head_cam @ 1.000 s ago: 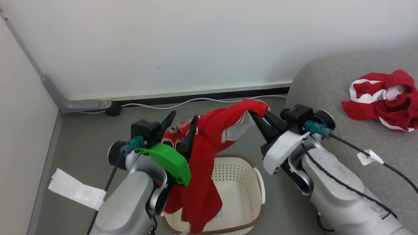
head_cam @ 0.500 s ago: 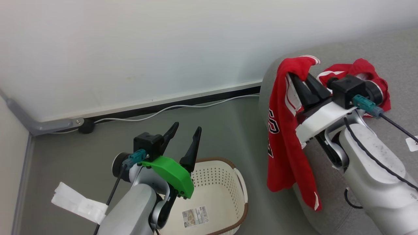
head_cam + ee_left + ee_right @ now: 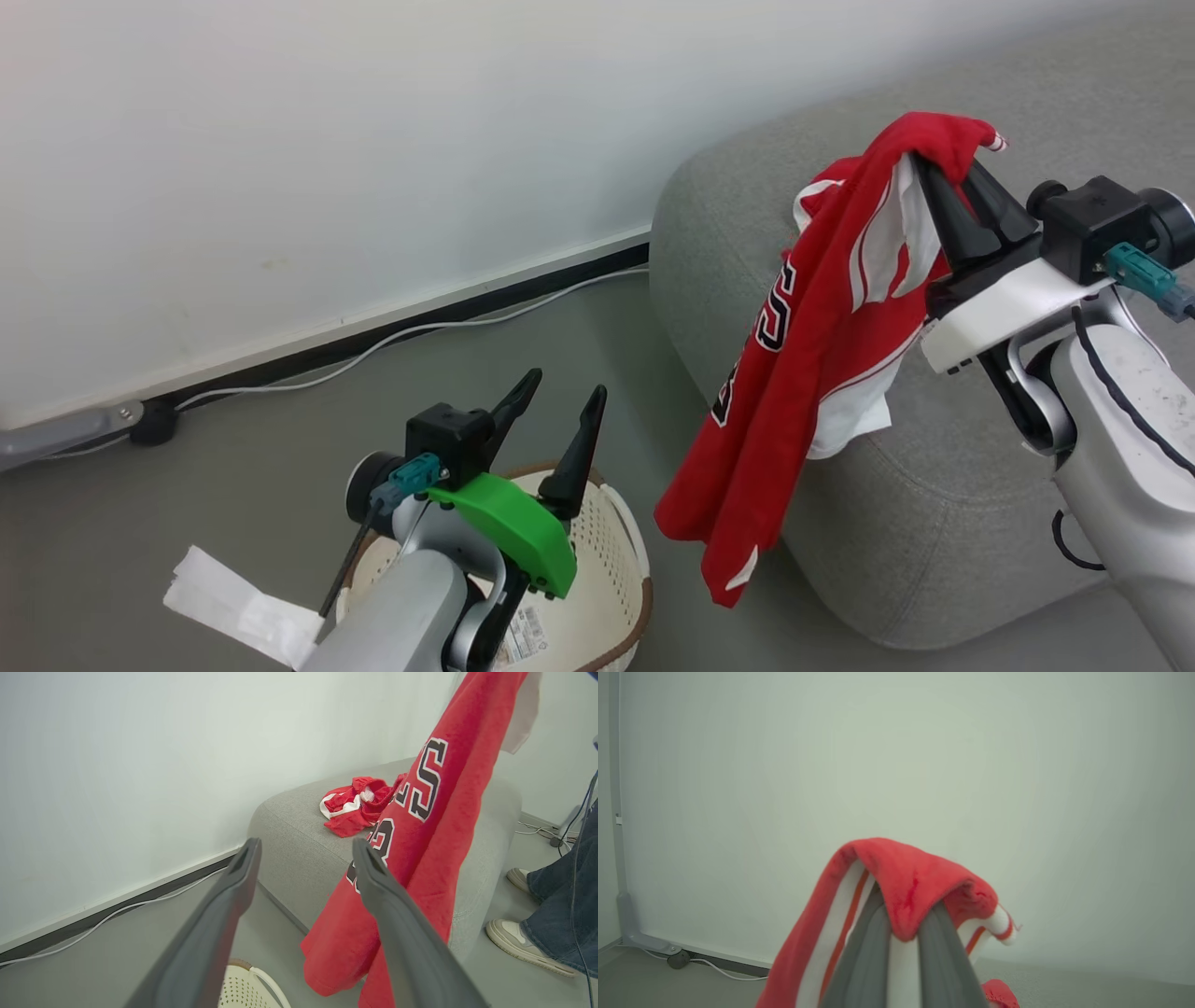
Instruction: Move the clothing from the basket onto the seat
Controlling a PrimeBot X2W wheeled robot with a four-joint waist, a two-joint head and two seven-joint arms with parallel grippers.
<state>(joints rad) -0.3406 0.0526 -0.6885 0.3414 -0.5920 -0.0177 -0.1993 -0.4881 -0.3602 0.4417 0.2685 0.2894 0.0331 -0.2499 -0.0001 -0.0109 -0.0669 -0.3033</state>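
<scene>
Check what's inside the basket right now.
The visible part of the basket holds just a paper label on its floor, with no red cloth there. The left arm covers the rest of the inside, so that part can't be checked.

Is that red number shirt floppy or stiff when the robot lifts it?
Probably floppy: the jersey hangs in long folds from the right claw. Likely light, since one pinched bit carries it all. It might swing or snag, as its hem dangles beside the sofa.

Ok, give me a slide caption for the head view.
Red jersey hangs from the right end effector beside the sofa; the open left end effector hovers above the basket.
</scene>
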